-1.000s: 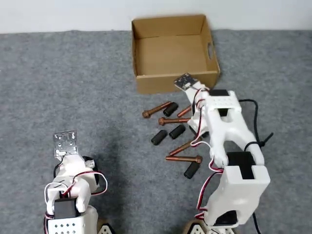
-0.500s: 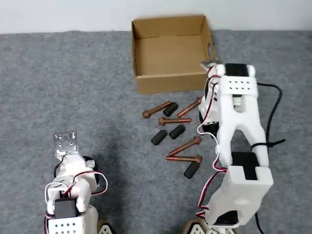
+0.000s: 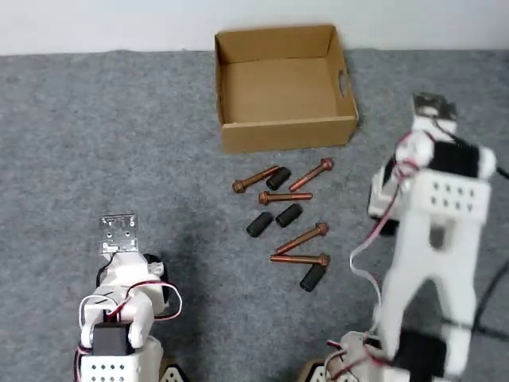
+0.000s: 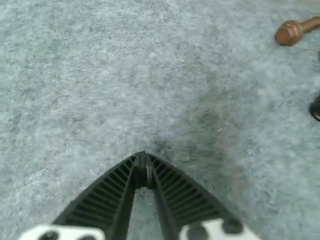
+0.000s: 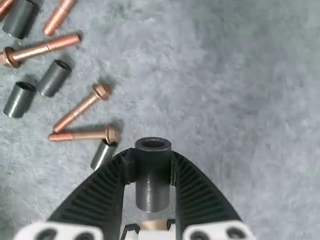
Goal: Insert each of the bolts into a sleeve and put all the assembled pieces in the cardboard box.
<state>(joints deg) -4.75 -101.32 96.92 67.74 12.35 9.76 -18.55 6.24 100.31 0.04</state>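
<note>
The right gripper (image 5: 153, 161) clasps a black sleeve (image 5: 152, 187) at three o'clock from the loose bolts (image 3: 301, 259); the left gripper (image 4: 145, 170) is clenched empty; a slack pinch could tilt the sleeve and jam a bolt; the cardboard box (image 3: 278, 134) sits at twelve.

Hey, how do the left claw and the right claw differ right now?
The left claw is shut and empty; the right claw is clamped on a black sleeve. The left claw is over bare grey carpet, while the right claw has loose bolts and sleeves lying just beyond it. Both are black, ribbed and aimed down at the carpet.
</note>
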